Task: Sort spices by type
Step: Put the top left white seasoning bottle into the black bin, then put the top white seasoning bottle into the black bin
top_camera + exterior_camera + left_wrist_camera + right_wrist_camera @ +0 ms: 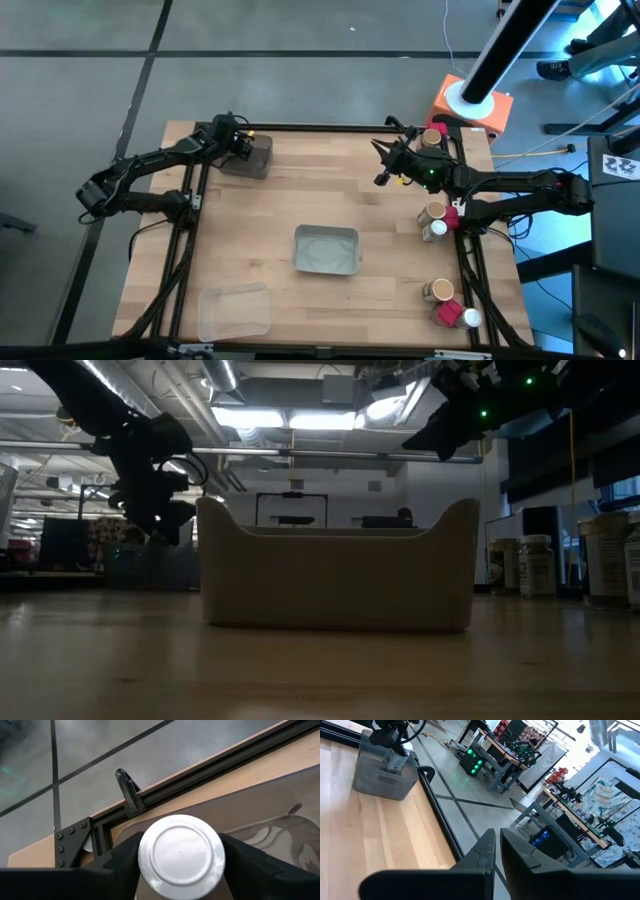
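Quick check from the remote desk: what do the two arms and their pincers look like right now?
Both arms are dark, slim and jointed, with black cables along the links. The left pincer and right pincer have black, angular, wedge-shaped fingers. Green lights glow on the right arm's wrist.

Two dark, near-black jointed arms of slim matte links joined by bulkier blocky housings. Thin black cables looped along the links. Left gripper (243,143): two broad, angular matte-black fingers (250,862), wedge-shaped with faceted edges. Right gripper (382,160): two slim dark fingers (485,851) tapering to narrow tips, set on a wide rounded black base. Small green lights glowing on the wrist just behind it.
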{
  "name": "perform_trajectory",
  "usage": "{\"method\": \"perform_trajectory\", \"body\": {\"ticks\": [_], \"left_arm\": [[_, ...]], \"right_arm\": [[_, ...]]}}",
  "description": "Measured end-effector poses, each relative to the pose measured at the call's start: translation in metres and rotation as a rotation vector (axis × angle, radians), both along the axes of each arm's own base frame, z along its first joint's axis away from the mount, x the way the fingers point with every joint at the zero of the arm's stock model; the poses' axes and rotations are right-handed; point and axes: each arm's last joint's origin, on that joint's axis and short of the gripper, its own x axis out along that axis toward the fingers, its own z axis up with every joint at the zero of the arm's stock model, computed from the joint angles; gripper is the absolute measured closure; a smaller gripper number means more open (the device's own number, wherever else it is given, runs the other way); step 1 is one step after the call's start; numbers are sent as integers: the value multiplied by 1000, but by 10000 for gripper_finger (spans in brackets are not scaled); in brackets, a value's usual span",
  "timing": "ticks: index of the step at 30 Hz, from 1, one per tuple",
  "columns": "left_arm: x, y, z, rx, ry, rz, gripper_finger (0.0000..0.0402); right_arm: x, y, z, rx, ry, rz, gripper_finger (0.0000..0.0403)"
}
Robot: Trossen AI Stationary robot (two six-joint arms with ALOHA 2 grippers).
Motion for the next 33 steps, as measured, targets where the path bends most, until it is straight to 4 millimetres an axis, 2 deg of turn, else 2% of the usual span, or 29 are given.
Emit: {"method": "perform_trajectory", "body": {"ticks": [5, 12, 17, 24, 33], "left_arm": [[0, 0, 8, 2, 1, -8, 149], [-1, -4, 52, 75, -48, -31, 144], [5, -18, 77, 122, -225, -211, 144], [32, -33, 95, 178, -469, -512, 144], [80, -48, 86, 305, -602, -779, 144]], "right_arm": [[0, 0, 0, 0, -1, 0, 375], [0, 0, 0, 1, -2, 0, 375], [0, 0, 0, 2, -3, -1, 375], [0, 0, 0, 3, -1, 0, 375], [-1, -1, -1, 3, 9, -31, 375]]}}
